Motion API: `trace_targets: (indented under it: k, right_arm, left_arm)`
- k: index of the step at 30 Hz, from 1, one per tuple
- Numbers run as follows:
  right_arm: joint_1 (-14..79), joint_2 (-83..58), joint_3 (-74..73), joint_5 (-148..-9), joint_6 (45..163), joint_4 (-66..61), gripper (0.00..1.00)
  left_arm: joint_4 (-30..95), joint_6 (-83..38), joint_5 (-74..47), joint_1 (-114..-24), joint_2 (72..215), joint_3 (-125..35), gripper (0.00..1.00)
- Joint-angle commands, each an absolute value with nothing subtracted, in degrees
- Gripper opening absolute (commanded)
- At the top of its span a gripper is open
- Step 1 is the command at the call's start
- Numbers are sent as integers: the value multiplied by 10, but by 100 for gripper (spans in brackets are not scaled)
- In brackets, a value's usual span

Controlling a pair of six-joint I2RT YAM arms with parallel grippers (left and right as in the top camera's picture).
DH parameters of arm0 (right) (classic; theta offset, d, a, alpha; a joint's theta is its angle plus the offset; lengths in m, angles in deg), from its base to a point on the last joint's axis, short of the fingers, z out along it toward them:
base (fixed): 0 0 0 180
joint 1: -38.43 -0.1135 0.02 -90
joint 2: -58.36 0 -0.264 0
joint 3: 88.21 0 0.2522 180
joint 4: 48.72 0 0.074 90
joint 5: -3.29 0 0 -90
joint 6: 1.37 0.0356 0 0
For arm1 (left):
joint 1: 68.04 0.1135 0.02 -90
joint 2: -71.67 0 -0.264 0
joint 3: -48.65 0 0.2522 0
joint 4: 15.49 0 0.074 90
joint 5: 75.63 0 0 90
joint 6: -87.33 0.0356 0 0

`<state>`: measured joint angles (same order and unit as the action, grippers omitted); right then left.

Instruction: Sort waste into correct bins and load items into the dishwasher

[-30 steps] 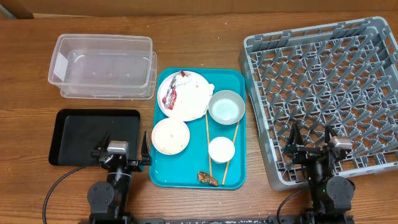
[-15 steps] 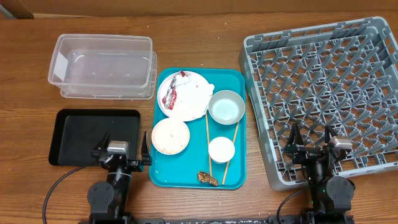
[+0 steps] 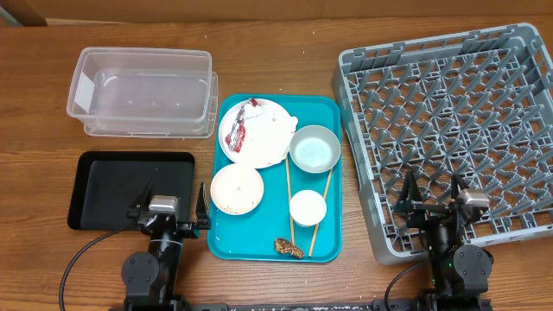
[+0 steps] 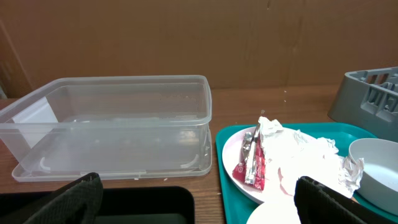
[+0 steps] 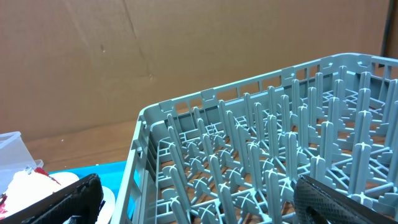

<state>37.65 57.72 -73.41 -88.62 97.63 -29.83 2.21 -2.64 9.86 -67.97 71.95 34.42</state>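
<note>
One red-and-white snack wrapper (image 3: 241,122) is noted on the far-left part of the round plate (image 3: 259,147). A crumpled white napkin (image 4: 292,146) is seen just beside it to the right, also on the plate. The wrapper is judged very light, thin, crinkly and slippery; a pinch across a raised fold near its middle is advised. The napkin is judged soft and compressible, so any high crease may be taken. The plate is judged stiff, smooth and breakable, and is best gripped at the rim once emptied.

The plate is located at the far-left corner of the teal tray (image 3: 259,246). Recorded on the same tray:
- grey-white bowl (image 3: 314,149), to the right
- cream bowl (image 3: 236,188), nearer, with what looks like rice
- white cup (image 3: 308,207)
- two chopsticks (image 3: 289,203)
- brown lump (image 3: 289,248), at the near edge

On the tabletop (image 3: 276,60), the clear tub (image 3: 143,92) and black tray (image 3: 104,186) are set to the left and the grey rack (image 3: 449,121) to the right. Nothing is seen loaded in them.

The left end effector (image 3: 173,194) is released, fingers spread wide, over the near edge of the black tray. The right end effector (image 3: 432,188) is likewise spread and grasps nothing, at the rack's near edge.
</note>
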Motion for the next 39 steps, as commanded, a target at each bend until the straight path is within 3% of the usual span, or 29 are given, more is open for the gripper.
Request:
trace_targets:
  k: [1,19,29,39]
  right_arm:
    - [378,575,-740,-888,976,-303,100]
    - [378,572,-736,-875,976,-296,100]
    - [378,510,-584,-860,1013,-118,100]
    - [378,313,-327,-853,1013,95,100]
  left_arm:
    - [23,-18,90,-680,720,346,100]
    - [28,-46,88,-680,723,344,100]
    - [216,-44,100,-680,827,192,100]
    - [389,-44,80,-680,1104,-77,100]
